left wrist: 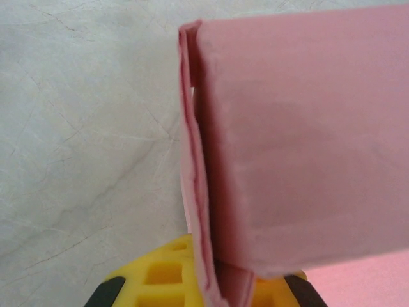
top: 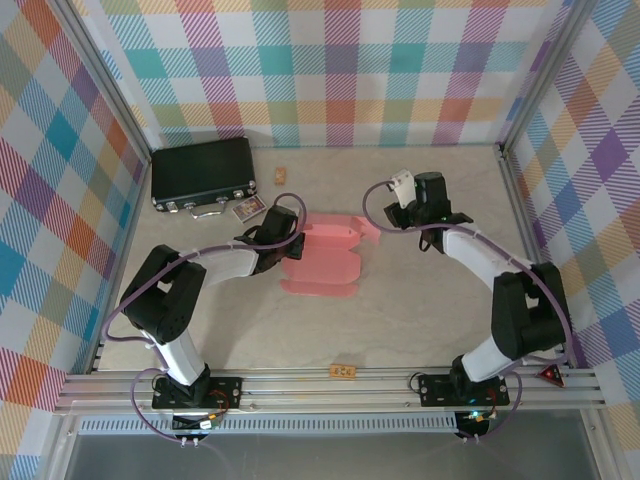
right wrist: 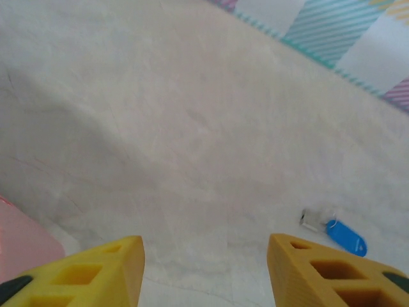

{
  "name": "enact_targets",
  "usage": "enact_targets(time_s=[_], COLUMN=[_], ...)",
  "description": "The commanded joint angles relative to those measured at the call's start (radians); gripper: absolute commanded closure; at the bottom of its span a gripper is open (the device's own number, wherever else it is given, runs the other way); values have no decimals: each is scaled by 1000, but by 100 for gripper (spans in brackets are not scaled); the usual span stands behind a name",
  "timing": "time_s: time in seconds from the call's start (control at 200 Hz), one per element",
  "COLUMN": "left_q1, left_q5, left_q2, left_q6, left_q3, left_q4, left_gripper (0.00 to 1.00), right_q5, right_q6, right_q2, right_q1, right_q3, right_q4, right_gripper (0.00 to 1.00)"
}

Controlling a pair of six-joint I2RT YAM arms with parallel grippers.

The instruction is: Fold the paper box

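Note:
The paper box [top: 325,262] is a salmon-pink flapped card, partly folded, lying mid-table. My left gripper [top: 290,245] is at its left end, shut on a doubled edge of the card. In the left wrist view that pink fold [left wrist: 300,141] rises from between the yellow fingers [left wrist: 160,275] of the left gripper [left wrist: 223,288]. My right gripper [top: 395,212] hangs just right of the box's far right flap. It is open, with bare table between the fingers of the right gripper [right wrist: 204,268]. A pink corner of the paper box [right wrist: 19,240] shows at its lower left.
A black case [top: 203,172] with metal latches sits at the back left, with a small card [top: 248,209] in front of it and a little wooden piece [top: 281,176] beside it. An orange tag [top: 343,372] lies near the front rail. A blue key tag [right wrist: 345,235] rests on the table.

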Motion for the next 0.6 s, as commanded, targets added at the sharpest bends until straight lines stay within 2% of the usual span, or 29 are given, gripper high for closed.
enact_targets(time_s=[0.0,0.15,0.39,0.595], left_q1=[-12,-12,-12,-11], left_q5=[-10,-16,-20,-31], left_q2=[-26,-26,-7,0], left_q6=[-4,-4,-17,-30], left_q3=[-14,-8,19,27], left_q4=[-10,-16,-59,-72], left_gripper=[94,95,95,96], right_q5=[-47,-69,-250,-319], right_q6=[29,24,-31,-83], right_q2=[51,119,137,154], right_q1=[-2,-5,0,15], right_q3=[37,67,57,76], right_q4=[-63,-91,-121,-178], right_gripper=[48,49,51,51])
